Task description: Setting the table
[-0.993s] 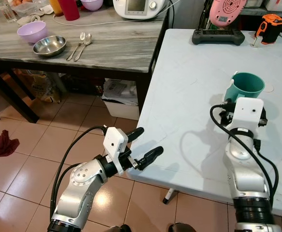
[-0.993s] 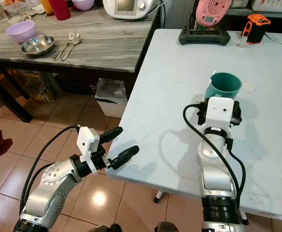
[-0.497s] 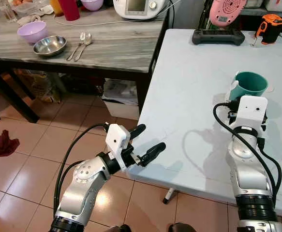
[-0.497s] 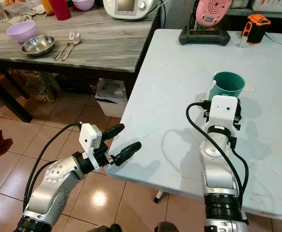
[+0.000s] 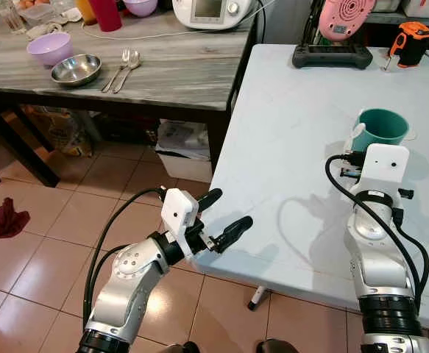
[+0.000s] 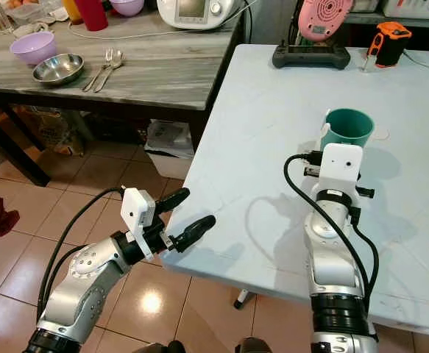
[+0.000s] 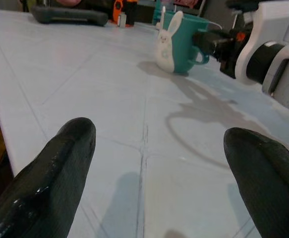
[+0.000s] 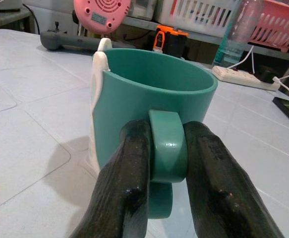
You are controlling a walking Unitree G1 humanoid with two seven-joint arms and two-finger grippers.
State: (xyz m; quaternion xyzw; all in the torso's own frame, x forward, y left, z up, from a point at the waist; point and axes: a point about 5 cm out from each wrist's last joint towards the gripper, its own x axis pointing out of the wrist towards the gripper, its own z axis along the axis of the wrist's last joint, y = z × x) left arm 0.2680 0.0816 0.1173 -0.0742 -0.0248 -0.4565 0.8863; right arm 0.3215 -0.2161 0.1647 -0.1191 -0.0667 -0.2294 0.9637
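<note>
- Right gripper [image 8: 166, 148] has its two black fingers [image 8: 127, 183] closed on the handle of the teal ceramic mug with a white rabbit figure on its side [image 6: 346, 130], one finger on each side of the handle.
- That mug stands upright on the pale white table [image 6: 273, 110], toward the table's right edge and about midway along its length, with the silver right arm rising to it from the near edge.
- Left gripper [image 5: 215, 218] hangs at the near left corner of the same table with its fingers spread wide and nothing between them; the left wrist view looks across the tabletop toward the mug and the right wrist.
- Along the far edge of the white table lie a black handheld controller [image 6: 310, 55], a pink round device [image 6: 317, 18] and an orange and black tool [image 6: 388, 40].
- On the grey wooden side table [image 5: 162, 70] to the left sit a lilac bowl [image 5: 48, 48], a shallow steel bowl [image 5: 75, 69], and a fork and spoon [image 5: 122, 68] lying side by side; a white kitchen appliance [image 5: 210, 11] stands at its far edge.
- A dark red cloth [image 5: 6, 218] lies crumpled on the tiled floor [image 5: 67, 220].
</note>
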